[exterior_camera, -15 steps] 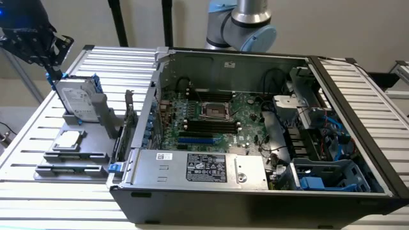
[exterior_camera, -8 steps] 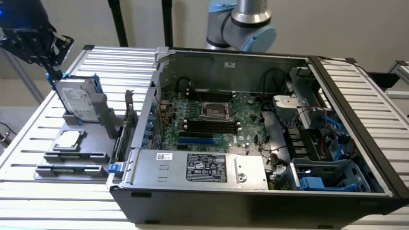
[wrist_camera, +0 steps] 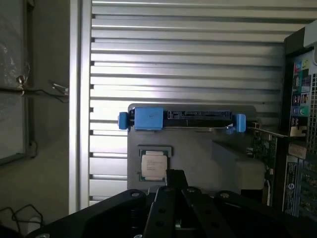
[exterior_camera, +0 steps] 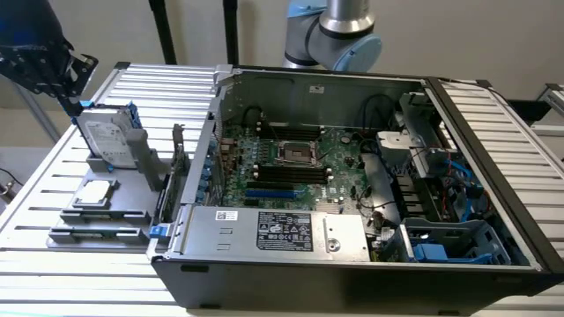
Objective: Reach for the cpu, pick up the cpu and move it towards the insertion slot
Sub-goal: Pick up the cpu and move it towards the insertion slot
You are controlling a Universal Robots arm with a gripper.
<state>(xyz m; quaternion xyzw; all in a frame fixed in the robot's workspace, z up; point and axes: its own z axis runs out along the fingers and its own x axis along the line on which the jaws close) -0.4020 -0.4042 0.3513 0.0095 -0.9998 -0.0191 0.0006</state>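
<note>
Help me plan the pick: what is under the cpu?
The cpu lies flat in a framed seat on the grey holder plate. The chip covers the seat's floor, so that is hidden.

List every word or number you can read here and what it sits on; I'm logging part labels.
No text here can be read.
On the power supply label: print too small to read.
On the hard drive label: blurred.
On the cpu: faint lines of print, unreadable.
On the case stickers: too small to read.

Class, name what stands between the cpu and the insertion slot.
In the exterior view, an upright card and the case wall stand between the cpu and the insertion slot.
</note>
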